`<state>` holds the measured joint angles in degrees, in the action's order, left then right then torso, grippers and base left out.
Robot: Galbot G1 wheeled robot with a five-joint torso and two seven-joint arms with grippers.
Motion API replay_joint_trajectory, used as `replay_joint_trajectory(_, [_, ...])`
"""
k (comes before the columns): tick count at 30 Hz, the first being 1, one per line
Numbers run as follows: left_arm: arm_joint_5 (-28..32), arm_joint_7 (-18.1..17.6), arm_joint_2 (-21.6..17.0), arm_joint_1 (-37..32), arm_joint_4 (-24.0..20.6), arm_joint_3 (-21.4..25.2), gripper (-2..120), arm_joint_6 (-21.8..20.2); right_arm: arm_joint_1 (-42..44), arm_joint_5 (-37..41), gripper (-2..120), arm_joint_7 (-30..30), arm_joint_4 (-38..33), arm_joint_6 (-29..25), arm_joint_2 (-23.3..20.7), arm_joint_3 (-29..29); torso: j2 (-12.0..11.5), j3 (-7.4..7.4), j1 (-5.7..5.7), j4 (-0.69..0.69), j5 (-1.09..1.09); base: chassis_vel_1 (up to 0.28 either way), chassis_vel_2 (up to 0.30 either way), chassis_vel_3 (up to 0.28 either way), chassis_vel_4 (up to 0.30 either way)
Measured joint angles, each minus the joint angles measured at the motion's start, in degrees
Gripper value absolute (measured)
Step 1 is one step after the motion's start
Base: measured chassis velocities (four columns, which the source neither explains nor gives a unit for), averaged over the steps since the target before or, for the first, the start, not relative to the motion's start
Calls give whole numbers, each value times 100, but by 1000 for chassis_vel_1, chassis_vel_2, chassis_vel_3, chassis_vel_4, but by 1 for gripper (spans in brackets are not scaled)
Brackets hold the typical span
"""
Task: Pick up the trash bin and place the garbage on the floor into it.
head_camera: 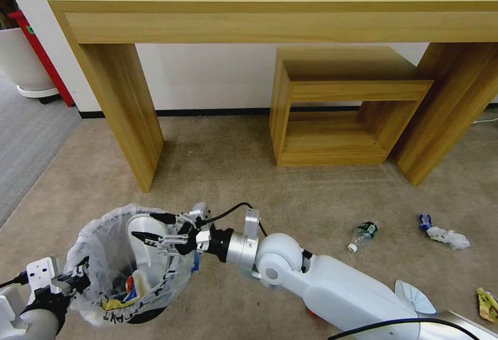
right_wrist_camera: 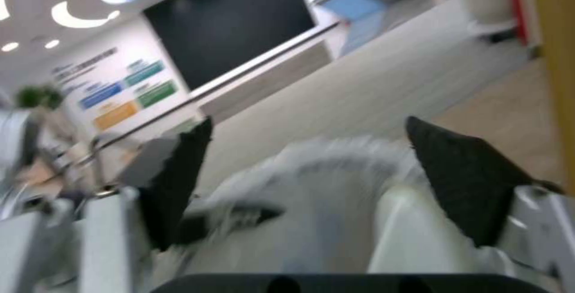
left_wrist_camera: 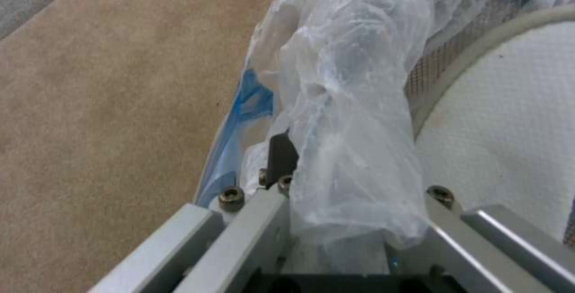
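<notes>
Plastic-lined trash bin [head_camera: 124, 267] held at rim by left end effector [head_camera: 78, 272], kept steady; right end effector [head_camera: 150, 228] spread wide over bin w/ white slipper [head_camera: 142, 246], for drop-in.

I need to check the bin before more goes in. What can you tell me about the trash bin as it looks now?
The trash bin is small and round, lined with a crinkly translucent whitish bag that puffs over the rim, with a blue patch at the edge. It tilts slightly above the beige carpet. The left hand clamps its near rim and bunched bag. The right hand, fingers open, hovers over its mouth. Inside stand a white slipper and colourful wrappers.
</notes>
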<state>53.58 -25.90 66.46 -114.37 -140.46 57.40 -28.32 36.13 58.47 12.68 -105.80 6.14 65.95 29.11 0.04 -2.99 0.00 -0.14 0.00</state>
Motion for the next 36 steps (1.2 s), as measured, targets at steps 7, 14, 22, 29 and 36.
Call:
replay_joint_trajectory(7, [7,10,-62,1,11,46,2,1,-21,-34,100,-979,-11,295,151,-803,0,0,0,1,0,0,0,0,0])
replay_joint_trajectory(14, [-11,29,-100,7,12,61,2,34,325,-403,100,-3656,-67,1933,-72,-2107,0,0,0,0,1,0,0,0,0])
replay_joint_trajectory(22, [-173,111,13,-105,-56,104,2,108,1395,-312,100,-5651,-825,3152,-778,-3108,0,1,0,-3,3,0,0,0,0])
replay_joint_trajectory(29, [-341,189,275,-156,-227,84,2,151,2250,15,100,-6470,-1352,2568,-929,-3644,0,1,0,1,2,0,0,0,0])
replay_joint_trajectory(36, [-450,262,367,-134,-268,95,2,164,3138,-2502,100,-3973,-1908,655,-286,-4903,0,1,0,-1,1,0,0,0,0])
